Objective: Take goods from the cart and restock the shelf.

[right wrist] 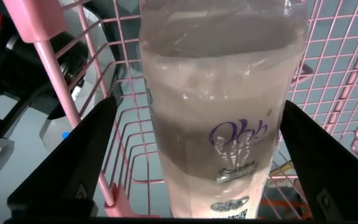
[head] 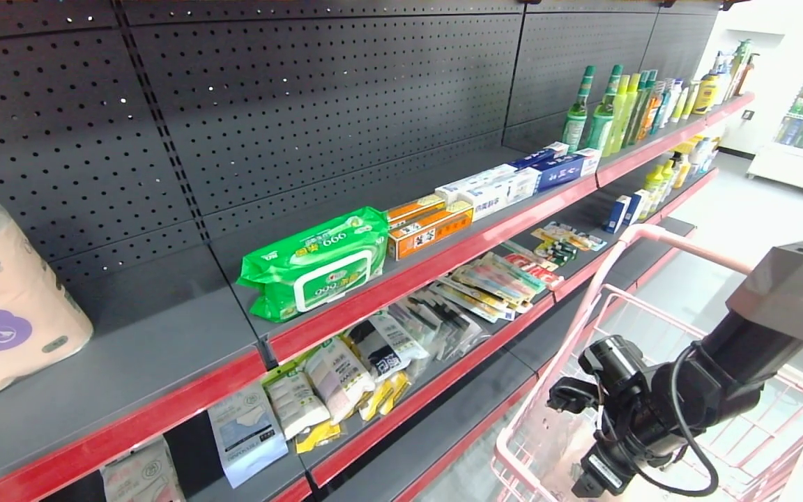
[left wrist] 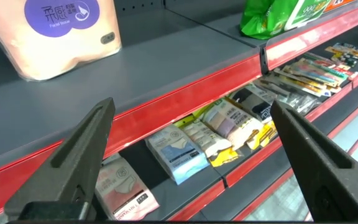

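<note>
A pale wrapped pack point(right wrist: 222, 93) sits in the pink wire cart point(head: 583, 293), between the spread fingers of the right gripper point(right wrist: 197, 109). One finger seems just beside the wrap, though contact is hard to judge. The left gripper point(left wrist: 191, 106) hangs before the shelf point(head: 164, 328), its fingers wide apart and holding nothing. Behind the shelf's red front edge, bare board runs from the toilet-roll pack point(head: 4, 307) to the green wipes pack point(head: 318, 261).
</note>
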Motion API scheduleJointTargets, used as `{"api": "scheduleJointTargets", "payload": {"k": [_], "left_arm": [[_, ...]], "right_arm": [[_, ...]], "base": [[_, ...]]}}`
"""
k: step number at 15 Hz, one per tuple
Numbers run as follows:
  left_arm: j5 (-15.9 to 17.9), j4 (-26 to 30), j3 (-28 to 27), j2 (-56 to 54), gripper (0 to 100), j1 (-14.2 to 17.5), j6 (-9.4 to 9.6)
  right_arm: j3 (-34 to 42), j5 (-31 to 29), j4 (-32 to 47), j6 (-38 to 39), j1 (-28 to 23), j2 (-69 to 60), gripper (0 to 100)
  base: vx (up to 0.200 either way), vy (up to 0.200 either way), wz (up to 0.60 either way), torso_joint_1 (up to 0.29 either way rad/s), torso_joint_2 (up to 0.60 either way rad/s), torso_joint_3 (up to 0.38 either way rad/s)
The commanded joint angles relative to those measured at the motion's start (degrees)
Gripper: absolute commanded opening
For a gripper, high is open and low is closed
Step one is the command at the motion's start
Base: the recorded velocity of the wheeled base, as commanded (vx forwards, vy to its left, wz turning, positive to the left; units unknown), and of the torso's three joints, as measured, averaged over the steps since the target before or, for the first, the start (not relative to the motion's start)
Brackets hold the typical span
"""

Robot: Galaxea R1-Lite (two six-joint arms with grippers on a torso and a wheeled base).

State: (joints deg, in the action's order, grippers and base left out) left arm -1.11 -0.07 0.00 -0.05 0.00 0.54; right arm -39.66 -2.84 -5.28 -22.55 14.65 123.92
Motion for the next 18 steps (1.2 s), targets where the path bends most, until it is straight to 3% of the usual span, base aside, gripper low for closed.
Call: {"api": "scheduleJointTargets", "payload": {"k": [1, 18], "left_arm": [[0.0, 0.0, 0.0, 0.0, 100, 0.0, -0.01], [0.0, 0.0, 0.0, 0.0, 100, 0.0, 0.08]], "right_arm": [[0.1, 0.0, -0.1, 0.1, -0.1, 0.6, 100], [-0.7, 1.4, -0.1, -1.1, 0.3, 1.1, 100]], "base": [[0.000, 0.000, 0.00, 0.000, 0.00, 0.000], [0.000, 0.000, 0.00, -0.042, 0.10, 0.059]]}}
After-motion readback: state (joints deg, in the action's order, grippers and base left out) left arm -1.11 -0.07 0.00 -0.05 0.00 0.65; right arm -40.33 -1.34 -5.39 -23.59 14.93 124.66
